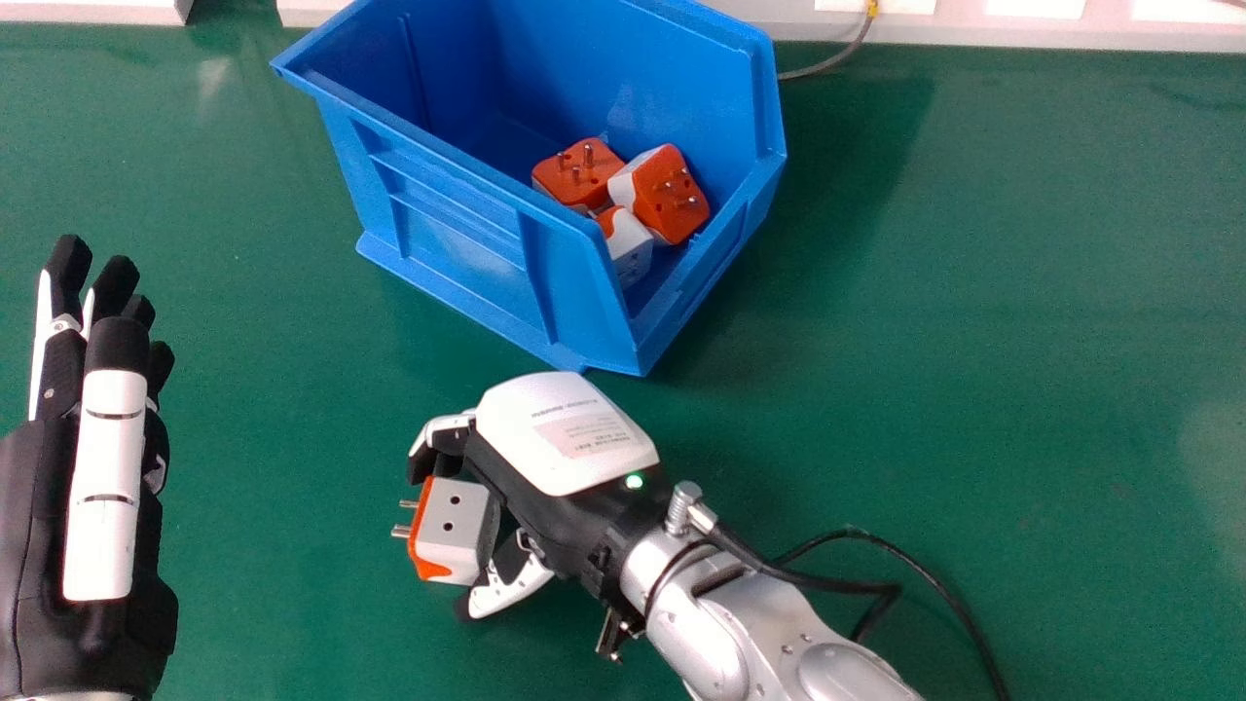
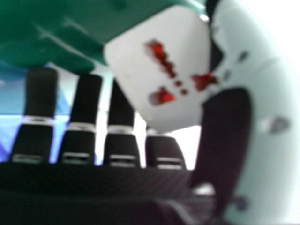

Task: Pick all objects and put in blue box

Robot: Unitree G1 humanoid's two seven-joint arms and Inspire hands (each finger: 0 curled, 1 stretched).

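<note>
The box (image 1: pixel 458 234) stands on the table (image 1: pixel 973 292), toward its far side. Inside, at the box's right end, one adapter (image 1: pixel 569 185) lies left of a second adapter (image 1: pixel 672 200); a third adapter (image 1: pixel 631 248) lies before them, partly hidden by the near wall, perhaps touching both. Before the box, a fourth adapter (image 1: pixel 472 531) is in the right hand (image 1: pixel 560 438), between fingers and thumb. The left hand (image 1: pixel 102 477) is farther left.

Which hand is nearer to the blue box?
Right. The right hand is just in front of the box, close to its near corner; the left hand is farther off, to its left.
</note>
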